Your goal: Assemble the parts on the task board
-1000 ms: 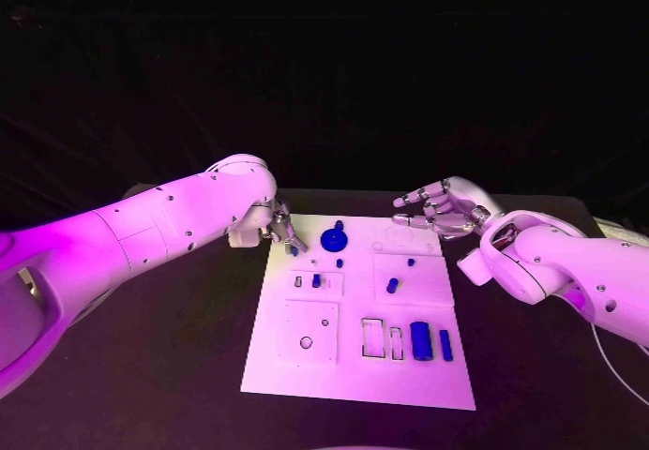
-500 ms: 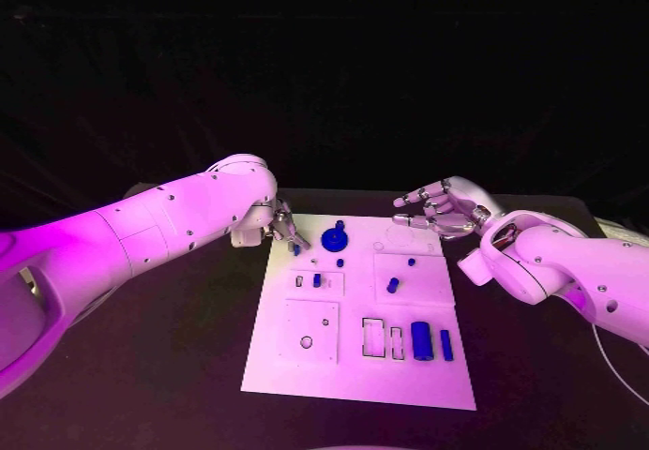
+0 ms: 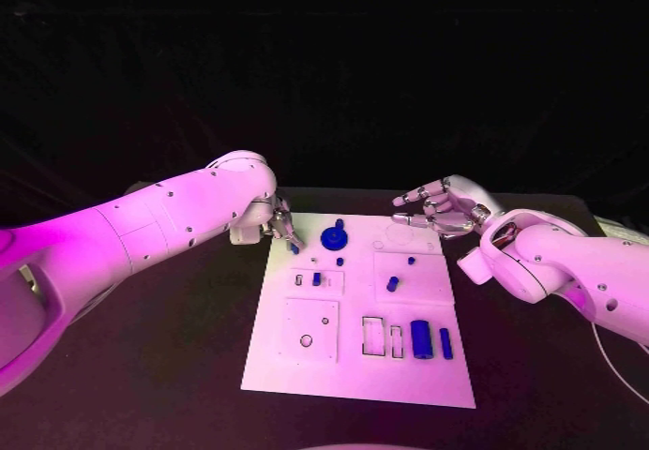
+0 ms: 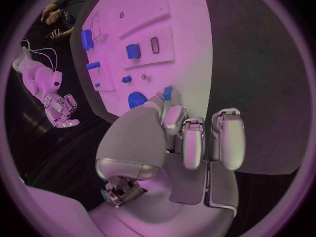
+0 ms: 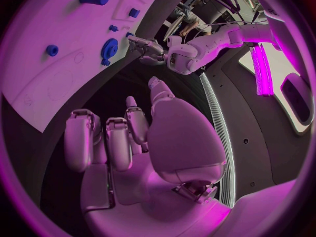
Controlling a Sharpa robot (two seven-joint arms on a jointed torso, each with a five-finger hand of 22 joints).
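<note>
Blue part (image 4: 168, 92) pinched in left hand (image 4: 187, 134) at task board (image 3: 354, 375) corner; right hand (image 3: 440, 208) spread, apart.

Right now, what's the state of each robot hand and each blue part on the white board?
Left robot hand: pinching a small blue peg at the far left corner of the white task board.
Right robot hand: open, empty, by the far right corner.
Round blue toothed gear: lying flat, untouched.
Large blue cylinder: lying on its side at the near end.
Slim blue bar: lying beside the cylinder.
</note>
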